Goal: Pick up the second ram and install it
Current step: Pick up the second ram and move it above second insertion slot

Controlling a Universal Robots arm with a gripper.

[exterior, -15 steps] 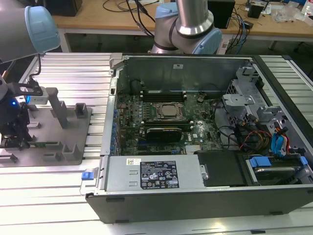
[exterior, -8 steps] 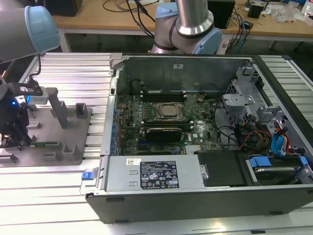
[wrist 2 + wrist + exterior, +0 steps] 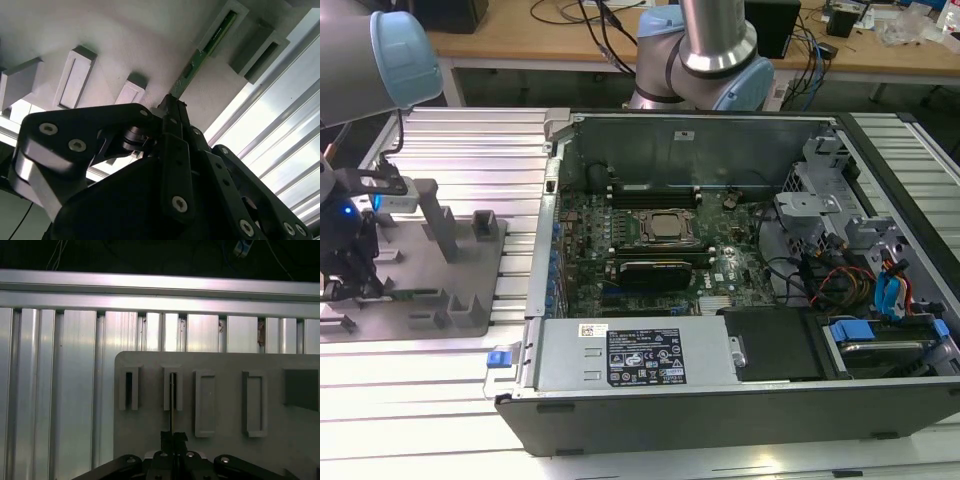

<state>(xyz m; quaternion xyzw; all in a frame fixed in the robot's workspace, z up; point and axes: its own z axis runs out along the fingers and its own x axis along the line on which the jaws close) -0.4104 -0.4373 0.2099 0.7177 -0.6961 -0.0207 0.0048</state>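
Gripper: the gripper [image 3: 173, 436] sits low over the grey fixture plate [image 3: 470, 270], at the exterior view's left. Its fingers are drawn close together on the near end of the stick and look to be pinching it.
Second ram: the second ram [image 3: 202, 52] stands on its long edge in the plate's raised slotted holders. In the first wrist view it is edge-on, a thin dark line [image 3: 171, 400] running from the fingertips into one slot.
Progress: judging by this, the stick is gripped but not yet lifted out of its holders.
Destination: the open computer case [image 3: 720, 420] fills the middle and right of the exterior view, well apart from the plate. The motherboard [image 3: 720, 270] lies flat inside it.
Weight and stiffness: likely very light and stiff, though thin enough to flex or crack if it is twisted.
Surface: the flat faces are probably smooth, so a pinch at one end could let it pivot.
Where to hold: best across the thin thickness on the upper edge, keeping off the chips and the bottom edge.
Fragility: a delicate part, so a straight, untilted pull out of the slot seems safest.
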